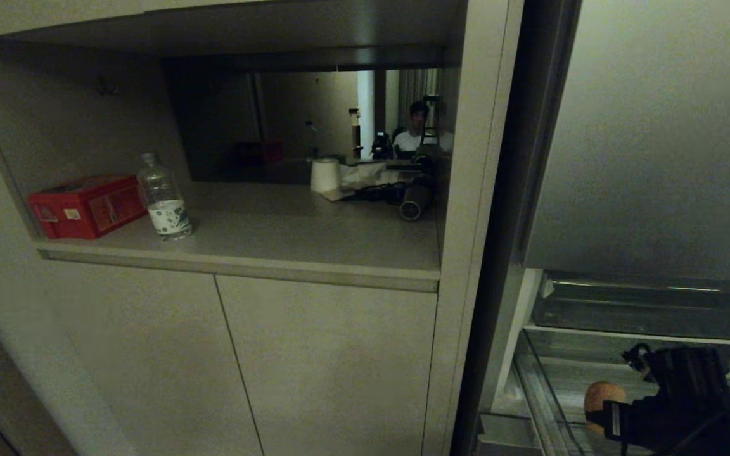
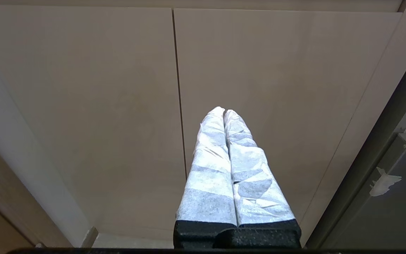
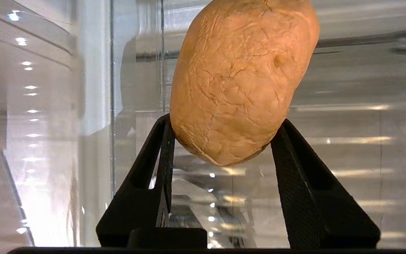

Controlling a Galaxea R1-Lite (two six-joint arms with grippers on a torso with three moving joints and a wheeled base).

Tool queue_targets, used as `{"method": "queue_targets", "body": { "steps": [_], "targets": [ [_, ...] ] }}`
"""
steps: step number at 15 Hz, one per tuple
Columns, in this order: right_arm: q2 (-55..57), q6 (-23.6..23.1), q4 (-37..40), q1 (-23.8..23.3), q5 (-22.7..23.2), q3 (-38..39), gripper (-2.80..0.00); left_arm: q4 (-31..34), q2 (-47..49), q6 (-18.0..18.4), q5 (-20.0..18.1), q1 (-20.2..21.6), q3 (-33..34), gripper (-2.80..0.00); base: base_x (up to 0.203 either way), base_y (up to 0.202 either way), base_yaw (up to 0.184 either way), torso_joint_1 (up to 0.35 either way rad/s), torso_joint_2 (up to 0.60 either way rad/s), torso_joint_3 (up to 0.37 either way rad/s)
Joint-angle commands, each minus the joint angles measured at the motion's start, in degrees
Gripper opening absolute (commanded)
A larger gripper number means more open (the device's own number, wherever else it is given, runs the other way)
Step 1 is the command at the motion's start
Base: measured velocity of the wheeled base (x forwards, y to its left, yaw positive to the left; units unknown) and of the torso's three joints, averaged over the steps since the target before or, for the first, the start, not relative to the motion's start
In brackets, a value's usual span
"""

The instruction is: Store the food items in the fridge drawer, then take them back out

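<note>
Left: a niche shelf carries a red box, a bottle and a paper roll, none of them part of the task. Below it, the left gripper hangs parked before the cabinet doors, its wrapped fingers pressed together on nothing, so the work falls to one arm. Right: the drawer stands pulled out under the closed top door, giving access from above. The right gripper is inside its clear bin, clamped on the potato by its lower end; the potato sits above the bin floor, carried rather than resting. The green item is not visible
</note>
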Motion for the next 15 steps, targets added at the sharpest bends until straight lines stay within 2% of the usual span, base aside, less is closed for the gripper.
{"method": "queue_targets", "body": {
  "steps": [1, 5, 8, 15],
  "targets": [
    [-3.5, 0.0, -3.4, -0.4, 0.0, 4.8, -2.80, 0.0, 0.0, 0.0, 0.0, 0.0, 0.0, -2.80, 0.000, 0.000, 0.000, 0.000, 0.00, 0.000],
    [-8.0, -0.1, -9.6, -1.6, 0.0, 11.3, -2.80, 0.0, 0.0, 0.0, 0.0, 0.0, 0.0, -2.80, 0.000, 0.000, 0.000, 0.000, 0.00, 0.000],
    [-10.0, 0.1, -10.1, -2.9, -0.1, 11.8, -2.80, 0.0, 0.0, 0.0, 0.0, 0.0, 0.0, -2.80, 0.000, 0.000, 0.000, 0.000, 0.00, 0.000],
    [-19.0, -0.1, -10.0, -9.1, -0.1, 12.1, -2.80, 0.0, 0.0, 0.0, 0.0, 0.0, 0.0, -2.80, 0.000, 0.000, 0.000, 0.000, 0.00, 0.000]
  ]
}}
